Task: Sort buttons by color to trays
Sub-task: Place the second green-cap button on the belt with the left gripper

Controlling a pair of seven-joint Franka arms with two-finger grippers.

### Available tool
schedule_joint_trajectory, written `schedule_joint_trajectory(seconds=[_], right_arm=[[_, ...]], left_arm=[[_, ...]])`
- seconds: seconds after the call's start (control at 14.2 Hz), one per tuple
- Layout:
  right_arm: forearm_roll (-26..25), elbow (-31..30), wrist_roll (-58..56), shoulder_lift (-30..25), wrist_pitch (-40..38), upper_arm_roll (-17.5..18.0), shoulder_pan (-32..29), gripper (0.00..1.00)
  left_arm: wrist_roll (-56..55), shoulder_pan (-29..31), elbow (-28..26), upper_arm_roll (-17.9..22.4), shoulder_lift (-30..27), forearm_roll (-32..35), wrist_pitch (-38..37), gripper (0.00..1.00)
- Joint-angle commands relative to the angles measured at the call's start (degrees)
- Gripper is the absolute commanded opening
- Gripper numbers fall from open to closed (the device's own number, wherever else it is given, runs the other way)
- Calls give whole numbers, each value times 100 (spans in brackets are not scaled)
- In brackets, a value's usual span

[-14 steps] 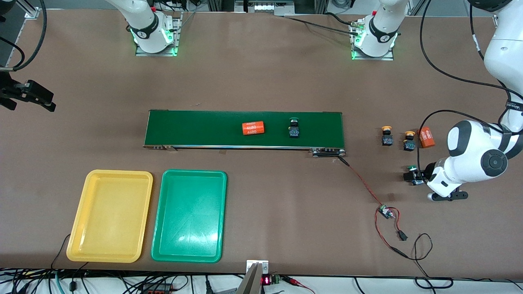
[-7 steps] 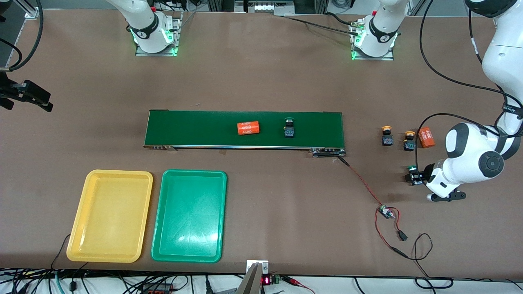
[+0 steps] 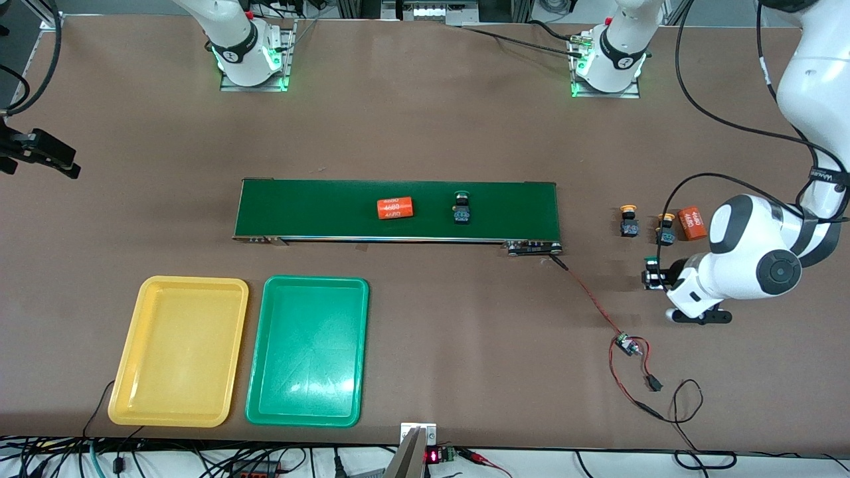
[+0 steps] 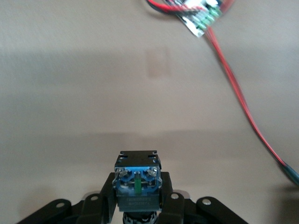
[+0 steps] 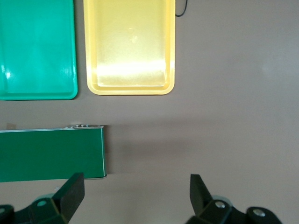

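The yellow tray (image 3: 178, 350) and green tray (image 3: 307, 350) lie side by side nearest the camera. The left gripper (image 3: 654, 274), toward the left arm's end of the table (image 3: 425, 133), has its jaws clamped on a green button (image 4: 138, 179). Farther off stand two yellow buttons (image 3: 627, 222); another green-capped button (image 3: 461, 208) rides the belt (image 3: 319, 209). The right gripper (image 5: 135, 191) waits, jaws wide.

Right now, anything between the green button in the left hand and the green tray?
Only the red wire on the direct line. The left hand is shut on the green button; the table runs to the green tray. The conveyor belt lies farther from the camera; the red wire lies low.
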Motion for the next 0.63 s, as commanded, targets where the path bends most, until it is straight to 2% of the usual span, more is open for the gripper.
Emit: schedule_joint_trajectory(seconds=[0.0,0.21,0.28,0.42,0.56], right_arm=[[-9,-31,58,79,-33,35,-85,100],[87,-22,50,149,186,44,-138,100],[123,-22,24,140,126,44,-138,100],[141,-31,-12,140,64,52,-120,100],[132,4,50,367,90,52,-120,100]], left_arm=[[-839,-10,-42,-577,-193,58,-952,24],[-827,-53,-296,-1342,-167,102,-1228,17],[-791,-236,-350,-1458,-149,120,-1193,16],[-878,-781,-350,-1468,-140,68,-1175,16],[-992,-1054,-463,-1477,-131,59,-1114,16]])
